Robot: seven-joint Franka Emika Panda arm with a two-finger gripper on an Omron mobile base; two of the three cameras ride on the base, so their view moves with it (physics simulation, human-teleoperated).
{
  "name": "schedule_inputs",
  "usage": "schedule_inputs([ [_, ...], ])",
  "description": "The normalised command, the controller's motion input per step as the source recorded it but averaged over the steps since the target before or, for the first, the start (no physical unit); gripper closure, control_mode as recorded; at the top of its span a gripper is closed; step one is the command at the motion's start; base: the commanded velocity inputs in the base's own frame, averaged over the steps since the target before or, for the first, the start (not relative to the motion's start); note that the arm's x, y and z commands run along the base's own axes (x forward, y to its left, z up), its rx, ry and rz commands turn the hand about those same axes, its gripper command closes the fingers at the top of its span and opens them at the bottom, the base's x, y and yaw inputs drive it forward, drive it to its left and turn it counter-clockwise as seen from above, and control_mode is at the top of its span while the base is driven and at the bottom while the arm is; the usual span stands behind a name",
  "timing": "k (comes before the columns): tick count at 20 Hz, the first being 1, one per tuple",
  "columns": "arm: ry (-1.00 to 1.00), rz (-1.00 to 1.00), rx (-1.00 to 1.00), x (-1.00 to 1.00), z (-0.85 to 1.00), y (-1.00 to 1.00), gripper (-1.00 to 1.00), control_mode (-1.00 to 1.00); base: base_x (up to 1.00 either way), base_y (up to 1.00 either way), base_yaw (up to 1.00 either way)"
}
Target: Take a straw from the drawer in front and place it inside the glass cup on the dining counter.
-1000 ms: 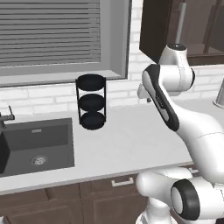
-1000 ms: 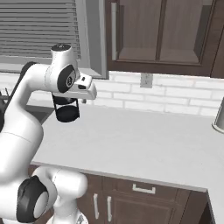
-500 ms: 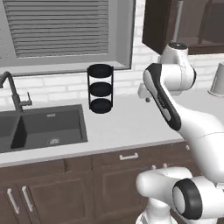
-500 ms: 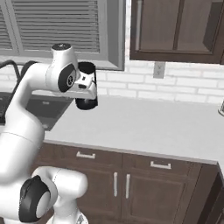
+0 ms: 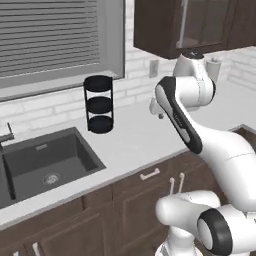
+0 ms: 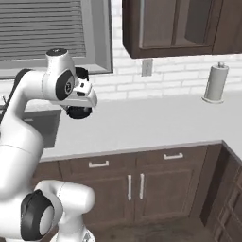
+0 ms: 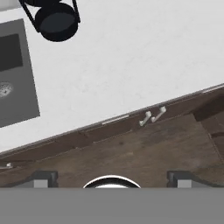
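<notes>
Sink (image 5: 47,162) cut off by the left edge in left base view, faucet (image 5: 6,137) mostly out of frame. In right base view the arm hides most of the black rack (image 6: 79,111) and sink. Upper cabinets (image 6: 182,26) cropped at the top edge. In hand view end effector (image 7: 112,179) fingertips (image 7: 43,178) barely poke above the bottom band, rack top cut off, drawer (image 7: 114,124) fronts edge-on, insides hidden. Wrist tip behind the arm in left base view.
</notes>
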Motion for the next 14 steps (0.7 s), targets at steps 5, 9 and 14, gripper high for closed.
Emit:
schedule_inputs([
  [5,0.00,0.00,0.00,0.00,0.00,0.00,-1.00,1.00,0.00,0.68,-0.62],
  [9,0.00,0.00,0.00,0.00,0.00,0.00,-1.00,1.00,0.00,0.73,-0.60],
  [14,0.00,0.00,0.00,0.00,0.00,0.00,-1.00,1.00,0.00,0.87,-0.53],
])
